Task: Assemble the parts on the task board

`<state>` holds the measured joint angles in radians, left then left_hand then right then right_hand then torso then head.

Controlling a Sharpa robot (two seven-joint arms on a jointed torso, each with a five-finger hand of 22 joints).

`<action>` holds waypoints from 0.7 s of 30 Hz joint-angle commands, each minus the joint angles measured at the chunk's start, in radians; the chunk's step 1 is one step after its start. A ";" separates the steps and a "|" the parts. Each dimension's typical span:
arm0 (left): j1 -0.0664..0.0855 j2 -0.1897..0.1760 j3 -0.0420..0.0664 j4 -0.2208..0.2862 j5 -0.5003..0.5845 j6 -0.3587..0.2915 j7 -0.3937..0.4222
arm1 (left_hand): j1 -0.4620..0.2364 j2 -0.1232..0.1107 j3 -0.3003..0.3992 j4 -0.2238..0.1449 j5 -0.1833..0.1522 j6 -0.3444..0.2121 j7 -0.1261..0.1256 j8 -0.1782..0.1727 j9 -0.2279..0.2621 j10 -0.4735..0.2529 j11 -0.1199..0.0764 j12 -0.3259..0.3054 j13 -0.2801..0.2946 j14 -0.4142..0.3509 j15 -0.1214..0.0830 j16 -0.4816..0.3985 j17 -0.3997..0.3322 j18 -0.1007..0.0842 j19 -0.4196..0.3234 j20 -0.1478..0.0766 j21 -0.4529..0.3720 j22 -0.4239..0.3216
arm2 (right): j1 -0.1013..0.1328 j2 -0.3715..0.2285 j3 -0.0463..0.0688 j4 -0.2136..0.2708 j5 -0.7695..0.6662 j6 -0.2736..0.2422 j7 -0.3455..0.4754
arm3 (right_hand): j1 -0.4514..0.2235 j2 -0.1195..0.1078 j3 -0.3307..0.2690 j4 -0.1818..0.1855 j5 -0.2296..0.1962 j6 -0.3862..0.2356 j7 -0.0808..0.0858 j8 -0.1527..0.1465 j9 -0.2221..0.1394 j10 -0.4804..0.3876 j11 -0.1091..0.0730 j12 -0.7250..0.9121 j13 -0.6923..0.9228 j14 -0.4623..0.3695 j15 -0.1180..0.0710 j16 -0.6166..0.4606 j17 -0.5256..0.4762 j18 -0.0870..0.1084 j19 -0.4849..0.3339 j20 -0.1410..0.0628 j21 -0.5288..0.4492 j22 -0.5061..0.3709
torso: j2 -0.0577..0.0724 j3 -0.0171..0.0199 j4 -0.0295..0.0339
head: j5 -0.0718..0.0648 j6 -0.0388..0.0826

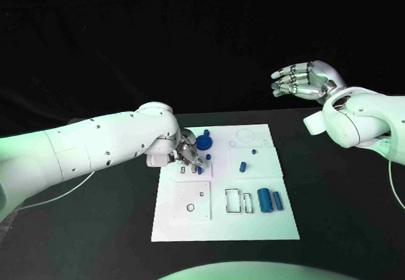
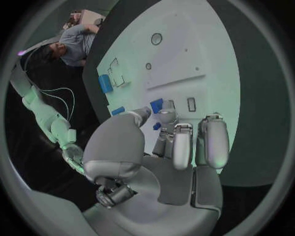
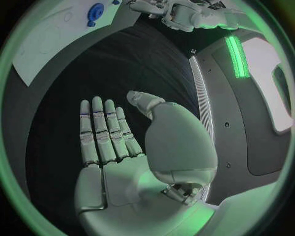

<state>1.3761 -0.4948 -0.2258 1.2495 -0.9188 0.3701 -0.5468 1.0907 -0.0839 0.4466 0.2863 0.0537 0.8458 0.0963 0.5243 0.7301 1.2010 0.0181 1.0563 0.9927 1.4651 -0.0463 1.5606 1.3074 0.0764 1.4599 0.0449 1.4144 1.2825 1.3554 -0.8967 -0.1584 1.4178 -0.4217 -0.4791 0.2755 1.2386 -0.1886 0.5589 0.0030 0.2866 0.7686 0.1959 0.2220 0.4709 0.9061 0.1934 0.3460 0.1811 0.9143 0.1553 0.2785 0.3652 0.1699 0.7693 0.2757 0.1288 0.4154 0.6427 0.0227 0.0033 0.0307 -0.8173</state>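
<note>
Your left hand (image 1: 184, 155) is over the board (image 1: 227, 224), at its far-left part, fingertips (image 2: 161, 115) around small blue parts there. Whether they pinch one or only touch it I cannot tell; the wrist view shows a blue piece (image 2: 157, 105) right at the tips, but the contact is hidden. Your right hand (image 1: 304, 80) hangs high, well off the board to its far right, fingers apart, holding nothing.

On the board, the gear (image 1: 204, 142) sits just beyond your left hand, a peg (image 1: 245, 167) lies near the middle, and two cylinders (image 1: 271, 201) lie side by side toward the near right, next to a rectangular slot (image 1: 233, 201).

These parts look like stiff, light plastic, smooth and probably slippery. The round ones will likely roll if nudged. Take a cylinder across its middle from both sides, and the gear by its rim. Go light on pressure; a small peg may shoot out of a hard pinch.
</note>
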 commanded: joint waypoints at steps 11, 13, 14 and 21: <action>-0.001 0.003 0.000 -0.001 0.044 -0.002 0.010 | 0.013 -0.040 0.197 -0.052 0.000 0.008 -0.003 -0.008 0.022 0.004 -0.002 -0.005 0.003 0.103 -0.003 0.004 0.256 -0.022 0.007 -0.001 0.009 0.010 | -0.002 0.004 0.000 -0.003 -0.013 0.008 0.009 | -0.007 0.000 -0.006 0.002 0.006 -0.008 0.066 -0.006 -0.002 -0.007 0.004 0.004 -0.004 -0.001 0.004 -0.007 -0.002 0.010 -0.007 0.001 -0.010 -0.005 | 0.000 0.0007 0.0001 | -0.001 -0.003; -0.001 0.003 0.000 -0.001 0.050 -0.005 0.010 | 0.016 -0.042 0.234 -0.075 0.000 0.008 -0.004 -0.006 0.029 0.004 -0.002 -0.006 0.002 0.103 -0.004 0.004 0.256 -0.022 0.008 -0.002 0.010 0.011 | -0.003 0.004 0.000 -0.003 -0.013 0.009 0.008 | -0.007 0.000 -0.006 0.002 0.006 -0.008 0.066 -0.006 -0.002 -0.007 0.004 0.004 -0.004 -0.001 0.004 -0.007 -0.002 0.010 -0.007 0.001 -0.010 -0.005 | 0.000 0.0008 0.0006 | -0.001 -0.004; -0.001 0.003 0.000 -0.002 0.053 -0.007 0.011 | 0.015 -0.043 0.248 -0.082 0.000 0.007 -0.003 -0.005 0.031 0.005 -0.003 -0.006 0.003 0.103 -0.003 0.004 0.256 -0.022 0.008 -0.002 0.010 0.012 | -0.003 0.005 0.000 -0.004 -0.014 0.009 0.008 | -0.007 0.000 -0.006 0.002 0.006 -0.008 0.066 -0.006 -0.002 -0.007 0.004 0.004 -0.004 -0.001 0.004 -0.007 -0.002 0.010 -0.007 0.001 -0.010 -0.005 | 0.000 0.0010 0.0007 | -0.001 -0.005; -0.001 0.003 0.000 -0.005 0.075 -0.007 0.013 | 0.019 -0.044 0.337 -0.156 0.006 0.001 -0.004 0.000 0.051 0.005 -0.003 -0.013 -0.002 0.103 -0.004 0.003 0.255 -0.022 0.008 -0.002 0.011 0.014 | -0.005 0.005 -0.001 -0.005 -0.016 0.012 0.007 | -0.007 0.000 -0.007 0.001 0.007 -0.007 0.066 -0.006 -0.002 -0.007 0.004 0.005 -0.006 -0.001 0.005 -0.008 -0.003 0.010 -0.009 0.001 -0.012 -0.007 | 0.000 0.0005 -0.0003 | 0.000 -0.007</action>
<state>1.3750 -0.4943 -0.2258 1.2448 -0.8737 0.3655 -0.5438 1.0987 -0.1308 0.7760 0.1333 0.0530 0.8490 0.0930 0.5174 0.7772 1.2009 0.0182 1.0454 0.9919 1.4651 -0.0463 1.5606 1.3074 0.0608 1.4598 0.0449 1.4197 1.2970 1.3513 -0.8924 -0.1591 1.4135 -0.4254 -0.4783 0.2752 1.2386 -0.1886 0.5589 0.0029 0.2903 0.7686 0.1959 0.2220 0.4701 0.9024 0.1969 0.3460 0.1763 0.9144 0.1553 0.2747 0.3635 0.1699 0.7693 0.2756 0.1209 0.4092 0.6428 0.0236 0.0035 0.0299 -0.8233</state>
